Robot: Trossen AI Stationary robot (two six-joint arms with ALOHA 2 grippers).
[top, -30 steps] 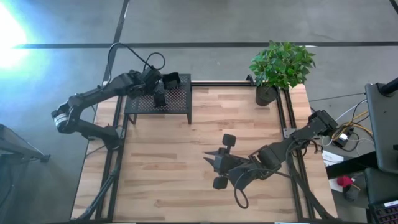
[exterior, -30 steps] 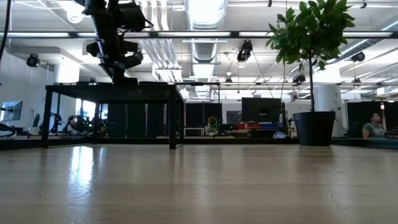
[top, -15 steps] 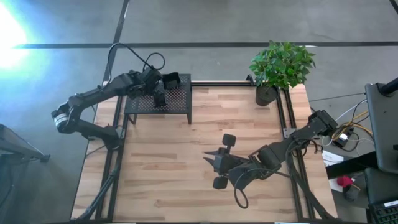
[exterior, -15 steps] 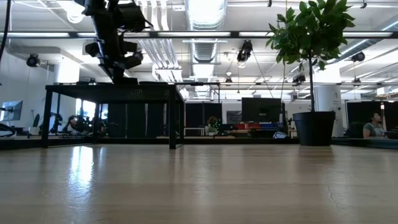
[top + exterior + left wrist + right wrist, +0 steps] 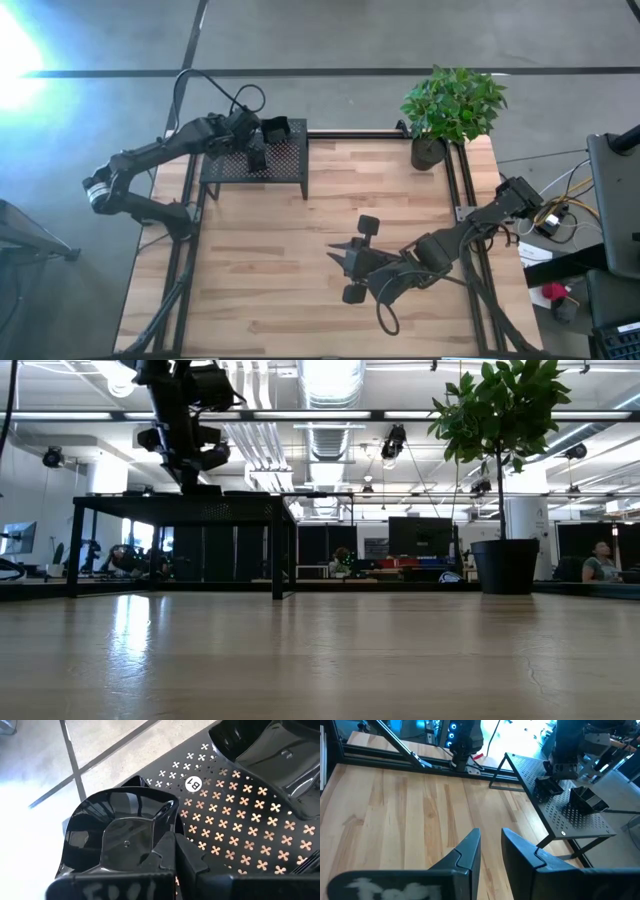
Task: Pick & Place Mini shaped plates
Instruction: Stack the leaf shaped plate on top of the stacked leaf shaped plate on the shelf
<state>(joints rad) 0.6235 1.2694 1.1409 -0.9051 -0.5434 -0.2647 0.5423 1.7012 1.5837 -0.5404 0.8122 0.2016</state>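
- Holding steady: no shift to report in the left tool (image 5: 172,852) across the last second, same stance over the stand in the high and low views.
- Narrowed to a slit across the near wall of the near dish (image 5: 120,832), one finger inside the bowl and one outside; judged a pinch on the rim, not yet a lift.
- Right under and just ahead of the left tool: that glossy black dish, sitting on the perforated stand (image 5: 235,820) at its edge, not raised off it as far as can be told.
- Farther ahead of the left tool, apart from the first: second dish (image 5: 265,755), also on the stand, untouched.
- Meaning for the task: pick stage paused at the grasp; lift and carry yet to come, likely calling for a straight rise to keep the thin rim from slipping.
- Well away from the left tool, over the tabletop (image 5: 395,805): right tool (image 5: 490,852), fingers moderately parted, empty, waiting, equally unmoved.
- Farthest off, at the far corner: plant pot (image 5: 428,152), clear of both.
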